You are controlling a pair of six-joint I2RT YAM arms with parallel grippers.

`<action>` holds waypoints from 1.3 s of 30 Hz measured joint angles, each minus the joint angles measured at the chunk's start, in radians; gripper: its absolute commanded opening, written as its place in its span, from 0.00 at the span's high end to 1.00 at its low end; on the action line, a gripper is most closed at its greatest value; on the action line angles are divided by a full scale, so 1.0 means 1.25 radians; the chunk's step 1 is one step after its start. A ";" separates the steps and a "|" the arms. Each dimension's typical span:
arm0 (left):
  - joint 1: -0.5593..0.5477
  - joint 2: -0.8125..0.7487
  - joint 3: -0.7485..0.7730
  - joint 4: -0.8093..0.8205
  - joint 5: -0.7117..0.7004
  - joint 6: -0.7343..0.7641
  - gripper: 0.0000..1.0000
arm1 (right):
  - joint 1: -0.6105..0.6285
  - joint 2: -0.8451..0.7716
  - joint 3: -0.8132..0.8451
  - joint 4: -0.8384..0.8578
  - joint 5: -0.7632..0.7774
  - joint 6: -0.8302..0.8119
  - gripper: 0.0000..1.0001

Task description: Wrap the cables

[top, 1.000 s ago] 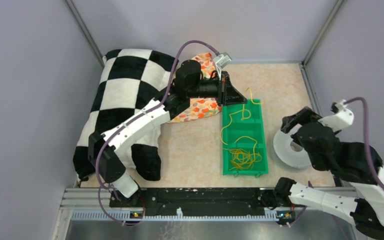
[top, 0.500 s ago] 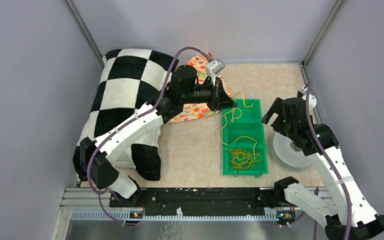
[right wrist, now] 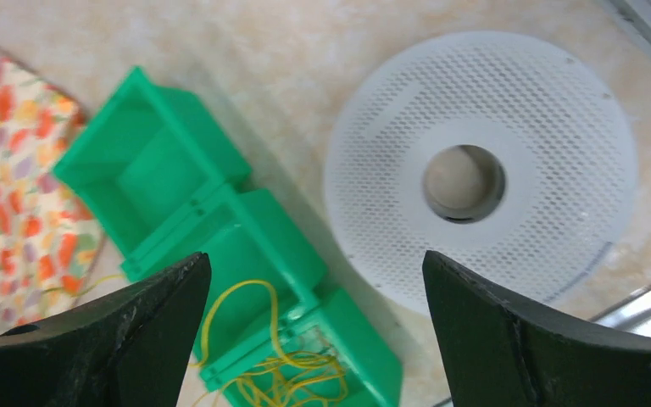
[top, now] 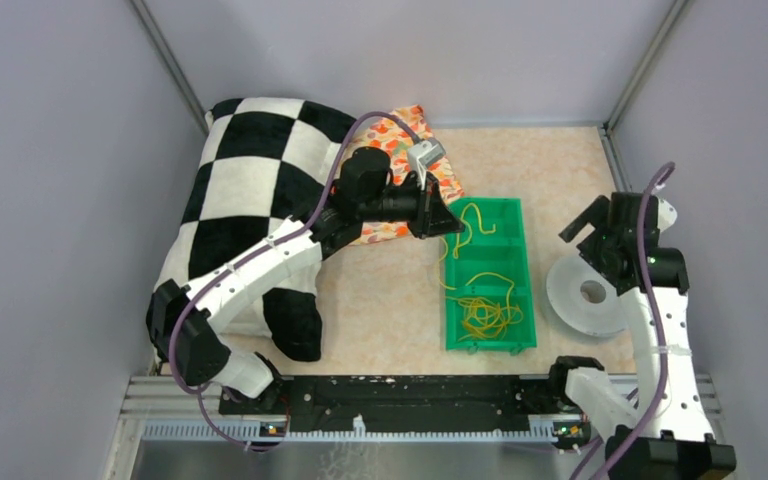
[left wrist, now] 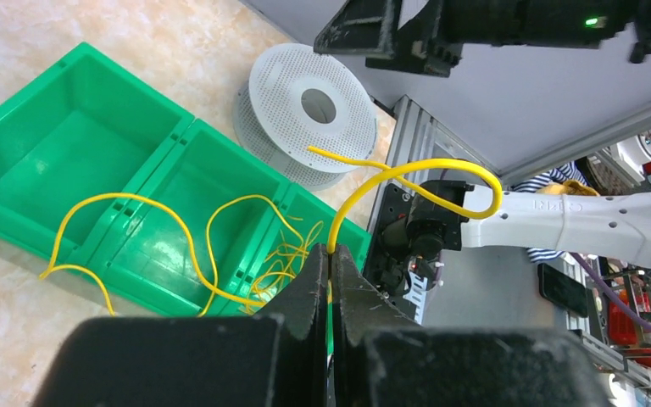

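The yellow cables [top: 485,315] lie in loose loops in the near compartments of a green tray [top: 513,205]. My left gripper [top: 452,222] hovers at the tray's far left corner, shut on one yellow cable strand [left wrist: 407,170] that arcs up from its tips [left wrist: 331,263]; the rest trails into the tray [left wrist: 220,246]. My right gripper [top: 592,222] is open and empty, held above the white perforated spool [top: 590,295] to the right of the tray. The right wrist view shows its gripper [right wrist: 314,257] spread wide over the spool [right wrist: 479,178] and the cables [right wrist: 288,373].
A black-and-white checkered pillow [top: 250,190] fills the left side. A floral cloth [top: 410,215] lies under my left wrist. Grey walls close in the table on three sides. A metal rail [top: 390,400] runs along the near edge.
My left gripper has drawn back left and nearer with the strand, from the tray's far end to its left corner. My right arm has come down and swung to above the spool.
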 measured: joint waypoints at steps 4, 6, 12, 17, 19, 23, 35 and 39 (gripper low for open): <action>0.000 0.000 0.000 0.018 0.014 0.000 1.00 | -0.051 0.016 -0.073 -0.001 0.020 -0.045 0.18; 0.000 0.000 0.000 0.026 0.019 -0.001 1.00 | -0.052 0.035 -0.102 -0.004 0.020 -0.076 0.17; 0.000 0.000 -0.001 0.036 0.020 0.004 1.00 | 0.007 0.108 -0.087 -0.028 0.050 -0.141 0.10; 0.000 0.000 -0.001 0.035 0.020 0.010 1.00 | 0.072 0.274 -0.047 -0.022 0.120 -0.138 0.10; 0.000 0.000 -0.001 0.036 0.020 0.013 1.00 | 0.076 0.326 -0.037 -0.029 0.161 -0.125 0.10; 0.000 -0.004 -0.014 0.035 0.020 0.022 1.00 | 0.076 0.410 0.012 -0.043 0.247 -0.097 0.08; 0.000 -0.018 -0.027 0.035 0.028 0.034 1.00 | 0.094 0.623 0.128 -0.055 0.348 -0.039 0.07; 0.000 -0.019 -0.029 0.035 0.041 0.042 1.00 | 0.107 0.665 0.135 -0.069 0.371 -0.017 0.07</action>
